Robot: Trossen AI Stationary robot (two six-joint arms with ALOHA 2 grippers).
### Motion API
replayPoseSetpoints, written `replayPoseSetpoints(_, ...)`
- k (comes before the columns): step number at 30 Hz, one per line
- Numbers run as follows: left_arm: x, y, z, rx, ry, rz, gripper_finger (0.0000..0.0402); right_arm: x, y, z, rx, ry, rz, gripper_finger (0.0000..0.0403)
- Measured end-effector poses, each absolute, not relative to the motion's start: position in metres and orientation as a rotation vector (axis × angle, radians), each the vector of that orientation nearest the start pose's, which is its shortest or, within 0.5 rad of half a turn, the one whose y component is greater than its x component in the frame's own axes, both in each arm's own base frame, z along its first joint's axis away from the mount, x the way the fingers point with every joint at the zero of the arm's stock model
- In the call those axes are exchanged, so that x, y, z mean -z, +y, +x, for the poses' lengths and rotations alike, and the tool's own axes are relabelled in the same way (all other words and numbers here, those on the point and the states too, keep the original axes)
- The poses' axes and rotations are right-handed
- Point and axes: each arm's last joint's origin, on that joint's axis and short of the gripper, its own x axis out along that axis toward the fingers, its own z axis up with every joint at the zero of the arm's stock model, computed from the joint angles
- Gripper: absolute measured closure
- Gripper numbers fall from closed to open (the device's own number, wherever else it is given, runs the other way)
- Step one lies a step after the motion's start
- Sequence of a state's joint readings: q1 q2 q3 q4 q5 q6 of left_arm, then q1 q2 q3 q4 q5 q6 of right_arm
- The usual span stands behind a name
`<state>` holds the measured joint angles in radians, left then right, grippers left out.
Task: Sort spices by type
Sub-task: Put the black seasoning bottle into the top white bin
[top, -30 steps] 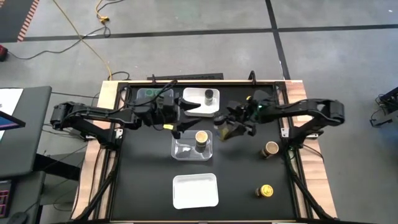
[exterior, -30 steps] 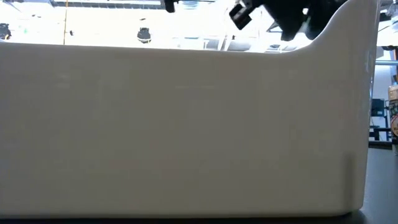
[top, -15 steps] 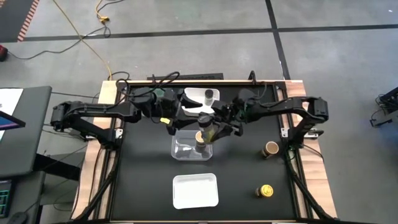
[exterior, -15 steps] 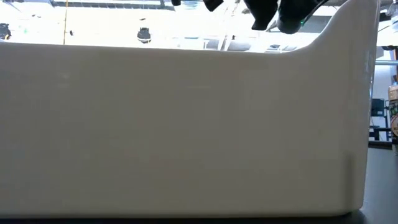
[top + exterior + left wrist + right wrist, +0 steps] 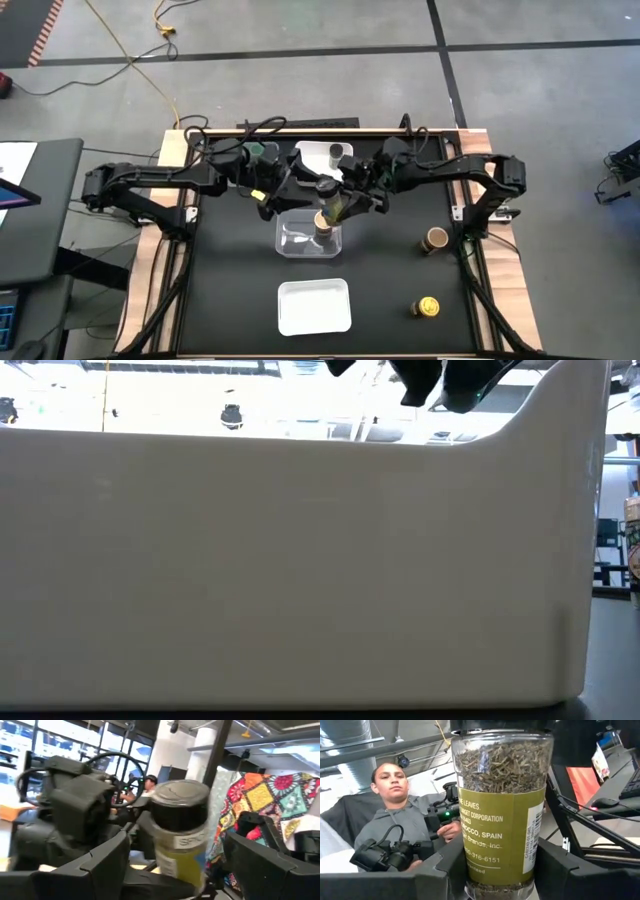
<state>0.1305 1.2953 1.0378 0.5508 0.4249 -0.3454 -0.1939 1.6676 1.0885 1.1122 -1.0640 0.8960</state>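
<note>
Grey-lidded and full of dried leaves, a spice jar (image 5: 500, 810) sits pinched in the right gripper (image 5: 345, 205), held in the air between the left gripper's (image 5: 290, 195) wide-spread fingers (image 5: 102, 865) above the clear tray (image 5: 292, 238). This looks like a hand-over (my guess). If the right lets go before the left closes, the jar could fall and knock over the tan-lidded jar (image 5: 323, 222) in that tray.
</note>
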Motion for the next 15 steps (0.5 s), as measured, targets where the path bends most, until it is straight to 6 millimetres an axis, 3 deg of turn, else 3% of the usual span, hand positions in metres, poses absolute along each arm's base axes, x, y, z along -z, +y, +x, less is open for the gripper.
replayPoseSetpoints(15, -0.38, 0.025, 0.289, 0.358, -0.222, -0.262, 0.0094, -0.31, -0.046, 0.359, -0.913, 0.069, 0.558, 0.0202)
